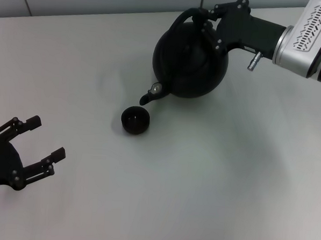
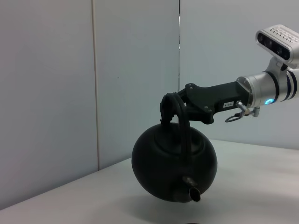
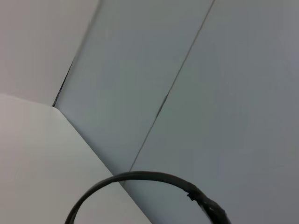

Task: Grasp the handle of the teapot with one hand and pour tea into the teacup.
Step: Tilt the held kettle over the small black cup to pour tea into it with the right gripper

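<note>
The round black teapot (image 1: 189, 61) hangs tilted above the table, its metal-tipped spout (image 1: 151, 93) pointing down just above the small black teacup (image 1: 135, 120). My right gripper (image 1: 206, 16) is shut on the arched black handle (image 1: 188, 15) at the pot's top. The left wrist view shows the same from the side: the teapot (image 2: 174, 164) lifted off the table and tilted, the handle (image 2: 183, 126) held by the right gripper (image 2: 172, 105). The right wrist view shows only part of the handle (image 3: 140, 177). My left gripper (image 1: 38, 146) is open and empty at the near left.
The pale table (image 1: 211, 176) stretches around the cup. A grey panelled wall (image 2: 131, 70) stands behind the table's far edge.
</note>
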